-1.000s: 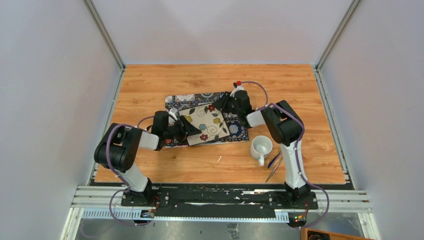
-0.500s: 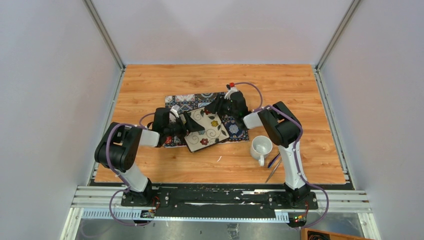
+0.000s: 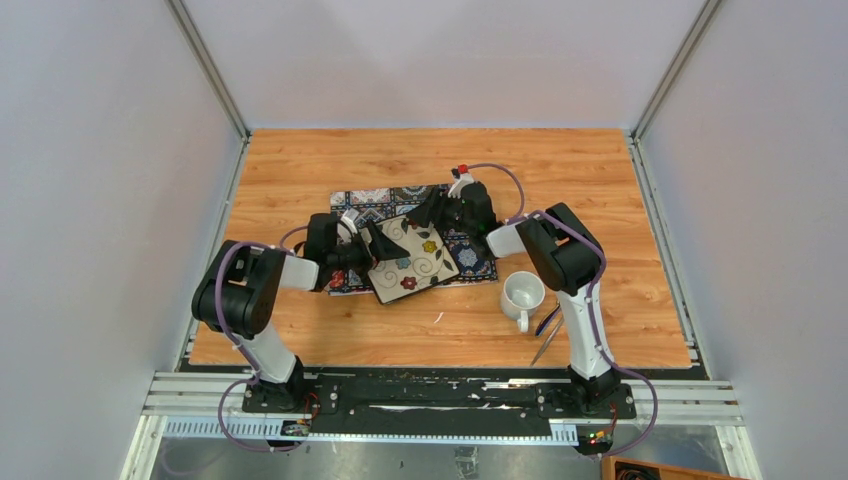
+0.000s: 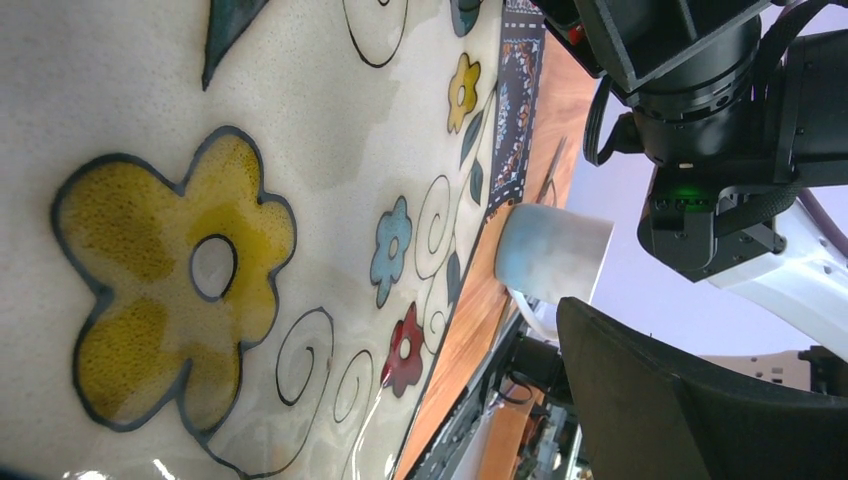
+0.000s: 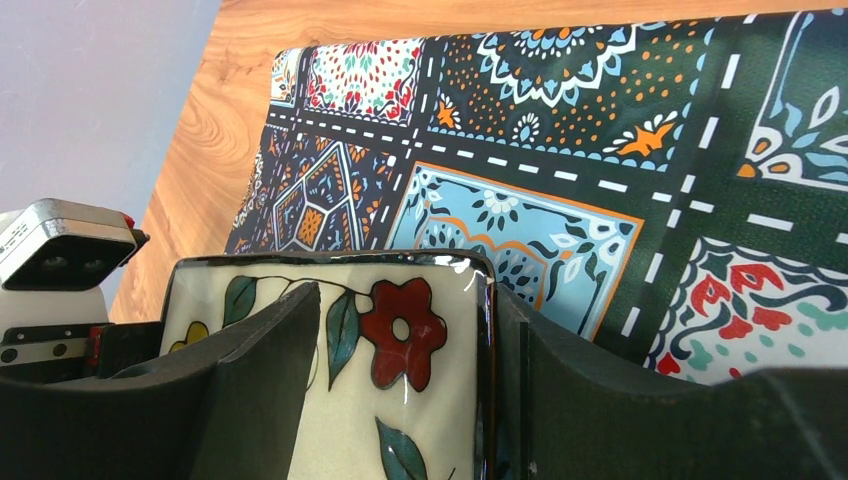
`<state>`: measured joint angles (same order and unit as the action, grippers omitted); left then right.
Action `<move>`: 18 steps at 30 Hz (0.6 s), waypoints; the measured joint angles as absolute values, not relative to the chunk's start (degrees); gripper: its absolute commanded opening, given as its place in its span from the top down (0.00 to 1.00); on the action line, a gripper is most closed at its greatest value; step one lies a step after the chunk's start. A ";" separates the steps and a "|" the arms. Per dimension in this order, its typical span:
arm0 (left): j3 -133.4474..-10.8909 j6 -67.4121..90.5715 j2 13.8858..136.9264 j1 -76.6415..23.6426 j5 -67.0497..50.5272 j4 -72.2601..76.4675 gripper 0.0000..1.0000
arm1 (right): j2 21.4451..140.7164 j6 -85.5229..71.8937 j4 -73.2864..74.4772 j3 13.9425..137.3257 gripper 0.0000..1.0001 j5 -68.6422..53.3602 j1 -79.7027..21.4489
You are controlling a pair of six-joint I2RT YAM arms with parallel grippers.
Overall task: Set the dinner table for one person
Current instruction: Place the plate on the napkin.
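A square cream plate (image 3: pixel 410 262) painted with flowers lies on the colourful tile-patterned placemat (image 3: pixel 375 197), its near corner reaching over the mat onto the wood-grain dinner table (image 3: pixel 300 160). My left gripper (image 3: pixel 375 243) is open at the plate's left edge. In the left wrist view the plate (image 4: pixel 200 150) fills the left half of the picture and one black finger (image 4: pixel 680 400) stands well off it. My right gripper (image 3: pixel 432 212) is open at the plate's far corner. In the right wrist view its fingers (image 5: pixel 250 380) stand astride the plate's rim (image 5: pixel 400 400), one over the plate and one outside it.
A white mug (image 3: pixel 522 294) stands on the table right of the mat, with cutlery (image 3: pixel 548 335) just beyond it near the front edge. Grey walls close in the left, right and back sides of the table.
Both grippers have opened. The plate, held tilted between them a second ago, has come down and now lies on the placemat, a little nearer the front.
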<state>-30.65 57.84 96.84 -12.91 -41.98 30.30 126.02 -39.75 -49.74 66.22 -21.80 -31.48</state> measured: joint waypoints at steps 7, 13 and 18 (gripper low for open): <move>-31.59 57.10 96.42 -12.84 -41.71 27.66 0.00 | 125.95 -39.35 -49.76 66.13 0.33 -21.76 -31.46; -33.47 52.86 94.41 -13.37 -39.31 21.19 0.00 | 125.60 -39.29 -49.98 65.54 0.33 -21.96 -31.11; -35.14 49.45 93.23 -12.49 -37.08 16.19 0.00 | 124.86 -39.13 -50.02 64.38 0.33 -22.72 -30.98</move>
